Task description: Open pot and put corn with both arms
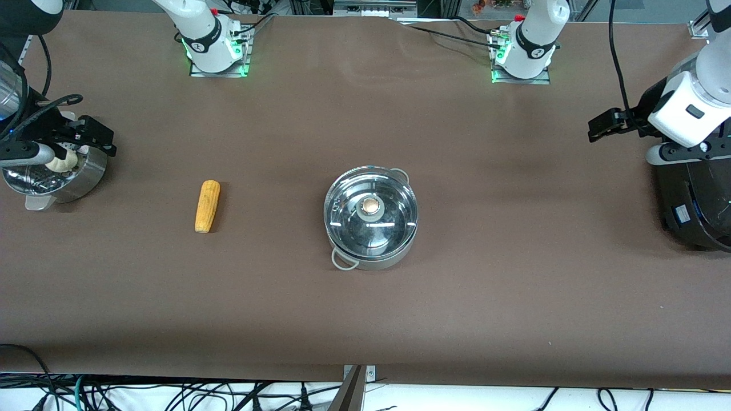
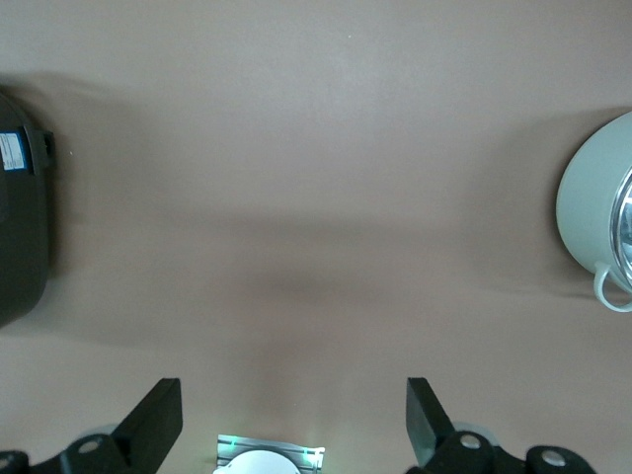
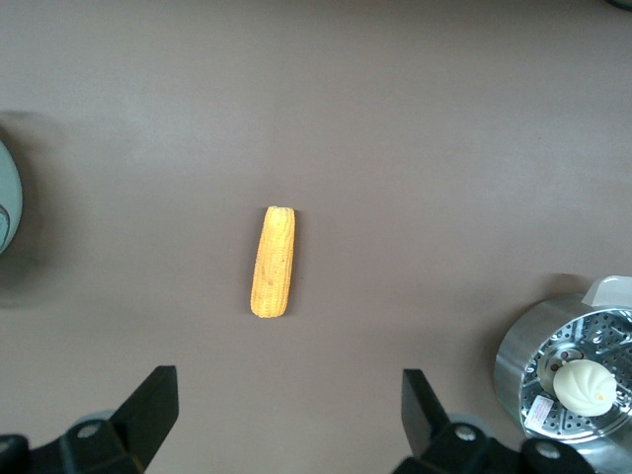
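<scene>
The shiny steel pot (image 1: pixel 371 228) stands mid-table with its glass lid on and a tan knob (image 1: pixel 370 205) on top. Its edge shows in the left wrist view (image 2: pixel 591 202). The yellow-orange corn (image 1: pixel 207 205) lies on the table beside the pot, toward the right arm's end; it also shows in the right wrist view (image 3: pixel 274 261). My right gripper (image 1: pixel 97 136) is open and empty, held over the steamer pot. In its wrist view the right gripper (image 3: pixel 286 420) frames bare table. My left gripper (image 1: pixel 599 127) is open and empty, held over the table beside the black cooker; it shows in its wrist view (image 2: pixel 293 425).
A steel steamer pot (image 1: pixel 85 177) with a white bun (image 3: pixel 583 385) stands at the right arm's end. A large black cooker (image 1: pixel 694 205) stands at the left arm's end, also in the left wrist view (image 2: pixel 20 227). The brown table (image 1: pixel 514 285) spreads wide around the pot.
</scene>
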{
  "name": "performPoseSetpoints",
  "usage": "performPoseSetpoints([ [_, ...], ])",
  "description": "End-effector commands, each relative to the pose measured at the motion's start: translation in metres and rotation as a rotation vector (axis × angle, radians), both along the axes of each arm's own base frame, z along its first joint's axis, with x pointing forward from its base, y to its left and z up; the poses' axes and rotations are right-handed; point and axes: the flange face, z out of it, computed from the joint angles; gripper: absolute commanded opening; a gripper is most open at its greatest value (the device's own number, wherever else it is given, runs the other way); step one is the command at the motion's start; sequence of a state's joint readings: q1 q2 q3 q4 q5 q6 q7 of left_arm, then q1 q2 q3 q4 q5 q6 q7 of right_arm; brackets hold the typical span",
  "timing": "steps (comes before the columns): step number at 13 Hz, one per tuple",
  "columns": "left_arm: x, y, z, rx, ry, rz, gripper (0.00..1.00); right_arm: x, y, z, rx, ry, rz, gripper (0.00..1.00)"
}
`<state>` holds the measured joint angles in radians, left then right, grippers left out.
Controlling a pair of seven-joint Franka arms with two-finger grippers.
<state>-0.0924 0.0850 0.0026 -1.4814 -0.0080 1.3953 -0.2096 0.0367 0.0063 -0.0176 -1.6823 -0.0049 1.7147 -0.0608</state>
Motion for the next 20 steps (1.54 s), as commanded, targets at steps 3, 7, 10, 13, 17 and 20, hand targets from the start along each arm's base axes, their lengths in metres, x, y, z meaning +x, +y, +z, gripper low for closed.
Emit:
performPoseSetpoints([
  [3, -0.004, 0.005, 0.001, 0.01, -0.013, -0.032, 1.0, -0.003, -0.001, 0.003, -0.006, -0.005, 0.004, 1.0],
  [7, -0.003, 0.004, 0.0, 0.013, -0.01, -0.035, 1.0, -0.002, -0.001, 0.003, -0.004, -0.003, 0.011, 1.0],
  [10, -0.003, 0.002, -0.004, 0.014, -0.002, -0.038, 1.0, -0.002, -0.001, 0.003, -0.004, -0.003, 0.011, 1.0],
  [13, -0.005, 0.003, -0.006, 0.029, 0.009, -0.043, 1.0, -0.002, -0.001, 0.003, -0.004, -0.003, 0.011, 1.0],
  [17, -0.005, -0.007, -0.013, 0.018, 0.008, -0.042, 1.0, -0.002, 0.0, 0.002, -0.004, -0.001, 0.013, 1.0],
  [20, 0.001, -0.02, -0.021, 0.008, -0.003, -0.06, 1.0, -0.002, 0.0, 0.002, -0.004, -0.001, 0.01, 1.0],
])
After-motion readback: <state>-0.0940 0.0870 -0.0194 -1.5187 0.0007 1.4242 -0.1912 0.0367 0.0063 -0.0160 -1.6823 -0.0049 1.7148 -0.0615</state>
